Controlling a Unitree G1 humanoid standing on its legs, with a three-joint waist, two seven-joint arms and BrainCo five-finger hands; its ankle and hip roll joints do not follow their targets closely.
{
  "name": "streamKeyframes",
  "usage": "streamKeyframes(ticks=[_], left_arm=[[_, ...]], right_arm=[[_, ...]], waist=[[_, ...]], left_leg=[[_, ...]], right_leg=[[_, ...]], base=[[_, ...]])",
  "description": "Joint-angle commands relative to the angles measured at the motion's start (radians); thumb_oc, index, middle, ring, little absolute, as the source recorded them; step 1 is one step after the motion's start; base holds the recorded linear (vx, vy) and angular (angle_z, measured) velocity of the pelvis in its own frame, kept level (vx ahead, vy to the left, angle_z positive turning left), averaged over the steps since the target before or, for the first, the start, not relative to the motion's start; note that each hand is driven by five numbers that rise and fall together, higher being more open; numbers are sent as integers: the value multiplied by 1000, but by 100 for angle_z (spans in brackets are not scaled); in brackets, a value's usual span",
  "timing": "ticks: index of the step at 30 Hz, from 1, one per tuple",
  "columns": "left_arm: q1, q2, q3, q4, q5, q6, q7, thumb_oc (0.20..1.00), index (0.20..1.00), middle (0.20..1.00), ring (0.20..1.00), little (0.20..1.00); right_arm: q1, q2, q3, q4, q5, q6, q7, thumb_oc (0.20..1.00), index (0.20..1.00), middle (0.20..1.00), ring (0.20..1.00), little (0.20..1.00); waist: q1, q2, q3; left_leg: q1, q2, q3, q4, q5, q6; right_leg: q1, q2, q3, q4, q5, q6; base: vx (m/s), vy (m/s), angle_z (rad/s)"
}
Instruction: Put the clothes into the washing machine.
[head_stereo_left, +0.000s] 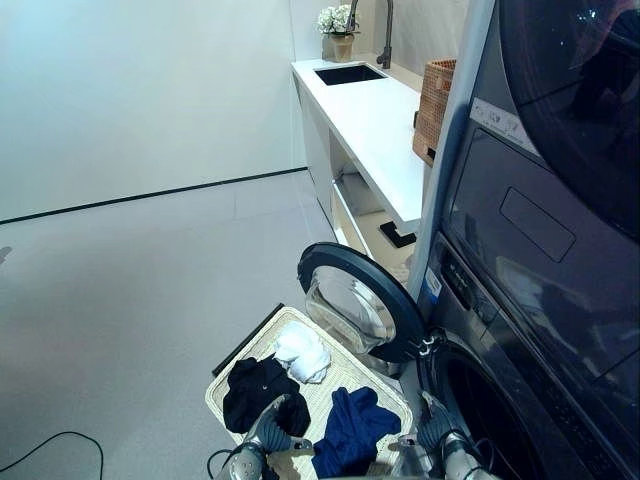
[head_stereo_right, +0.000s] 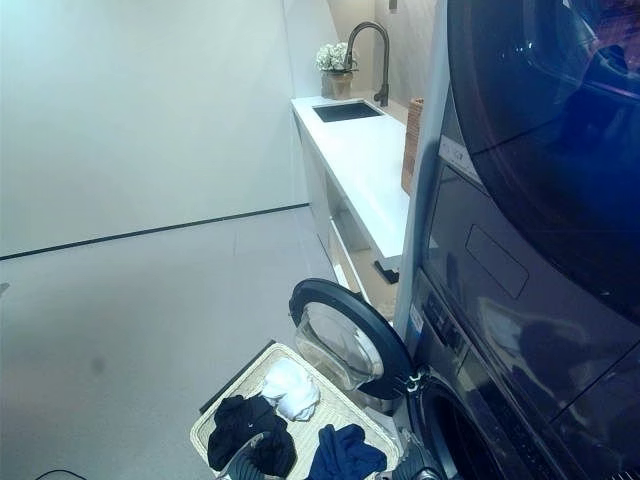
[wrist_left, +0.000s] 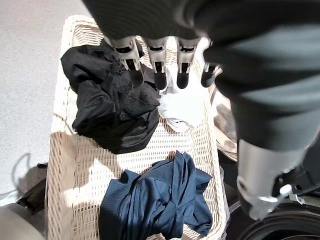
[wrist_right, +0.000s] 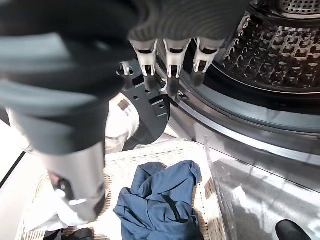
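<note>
Wicker basket (head_stereo_left: 232, 377) on floor beside washing machine (head_stereo_left: 520, 330), door (head_stereo_left: 355, 305) swung open; inside lie black garment (wrist_left: 112, 107), white garment (wrist_left: 182, 110) and blue garment (wrist_left: 160, 202). Left robot hand (wrist_left: 160, 65) hovers over black garment, fingers straight, holding nothing. Right robot hand (wrist_right: 170, 55) hangs near drum opening, fingers relaxed, empty.

No word, number or sign could be read anywhere. A pale strip of print was seen on the upper panel of the washing machine (head_stereo_left: 520, 250), and a small blue-and-white sticker beside the open door (head_stereo_left: 360, 300), but the lettering on both was too small to be made out.
</note>
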Motion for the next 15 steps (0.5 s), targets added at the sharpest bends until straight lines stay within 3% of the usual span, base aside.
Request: streamKeyframes(ticks=[1, 15], left_arm=[[-102, -23, 41, 63, 43, -57, -1, 1000, 1000, 1000, 1000, 1000], [-104, -27, 36, 63, 50, -53, -3, 1000, 1000, 1000, 1000, 1000]], right_arm=[[-94, 32, 1, 25, 19, -39, -21, 1000, 1000, 1000, 1000, 1000], [-95, 34, 3, 25, 8, -35, -20, 1000, 1000, 1000, 1000, 1000]], waist=[[13, -75, 56], [12, -79, 56]], left_leg=[[30, -57, 41, 1, -60, 41], [28, -56, 46, 1, -60, 41]], right_leg=[[-2, -53, 42, 51, -13, 42], [-7, -53, 44, 49, -10, 44]], base=[[0, 0, 0], [0, 0, 0]])
